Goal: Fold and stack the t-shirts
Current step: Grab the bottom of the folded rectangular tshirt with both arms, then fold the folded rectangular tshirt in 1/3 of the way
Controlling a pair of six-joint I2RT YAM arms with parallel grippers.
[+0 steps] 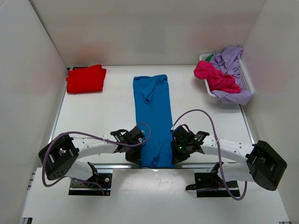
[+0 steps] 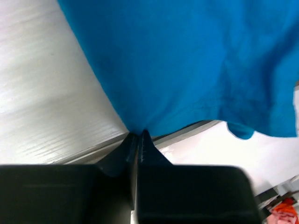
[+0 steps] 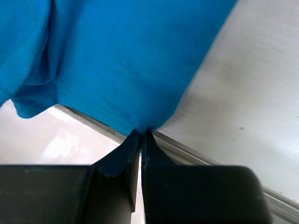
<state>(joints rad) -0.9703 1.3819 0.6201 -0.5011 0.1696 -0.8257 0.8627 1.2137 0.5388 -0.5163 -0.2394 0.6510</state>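
A bright blue t-shirt (image 1: 152, 116) lies as a long narrow strip down the middle of the table, its near hem hanging over the front edge. My left gripper (image 1: 134, 153) is shut on the hem's left corner, and in the left wrist view the blue t-shirt (image 2: 187, 60) bunches into my left gripper (image 2: 138, 134). My right gripper (image 1: 177, 150) is shut on the right corner; the blue t-shirt (image 3: 117, 56) is pinched in my right gripper (image 3: 141, 131). A folded red t-shirt (image 1: 86, 78) lies at the back left. Magenta (image 1: 215, 77) and lilac (image 1: 231, 63) t-shirts are heaped in a basket.
A white slatted basket (image 1: 246, 80) stands at the back right against the right wall. White walls close in the table on the left, back and right. The table's front edge (image 3: 210, 161) runs just under both grippers.
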